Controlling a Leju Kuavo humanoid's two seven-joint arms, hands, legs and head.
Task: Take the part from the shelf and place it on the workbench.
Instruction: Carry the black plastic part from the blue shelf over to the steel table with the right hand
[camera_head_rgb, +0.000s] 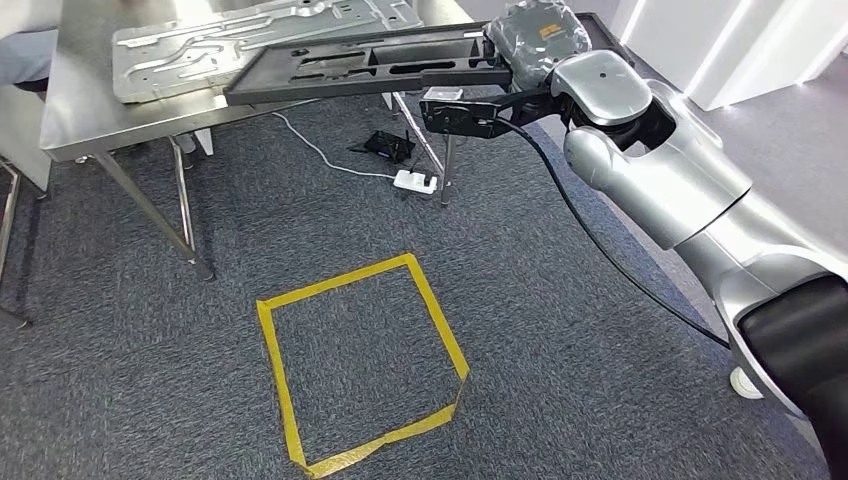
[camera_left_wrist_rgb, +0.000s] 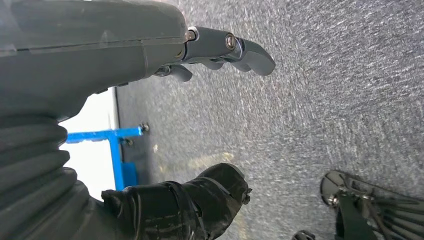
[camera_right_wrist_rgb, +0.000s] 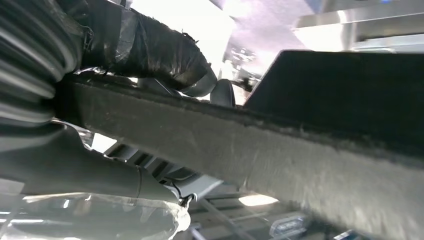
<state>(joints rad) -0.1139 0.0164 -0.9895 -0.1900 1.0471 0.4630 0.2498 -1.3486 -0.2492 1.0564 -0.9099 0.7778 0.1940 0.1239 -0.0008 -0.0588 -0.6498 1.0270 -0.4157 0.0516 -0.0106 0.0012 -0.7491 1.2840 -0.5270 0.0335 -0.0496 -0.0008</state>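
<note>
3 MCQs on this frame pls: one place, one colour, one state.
1. Where is the far end of the black part?
A. over the metal workbench
B. on the carpet
C. inside the tape square

2. What colour is the tape square on the carpet?
A. red
B. yellow
C. white

3. What is the left robot hand doing?
A. holding the black part
B. pressing on the workbench
C. holding nothing, above carpet

Answers:
1 A: in the head view the part, gripped by the right robot hand, reaches over the steel top beside a silver stamped plate.
2 B: the tape outline is yellow.
3 C: the left wrist view has its fingers apart, nothing between them.
</note>
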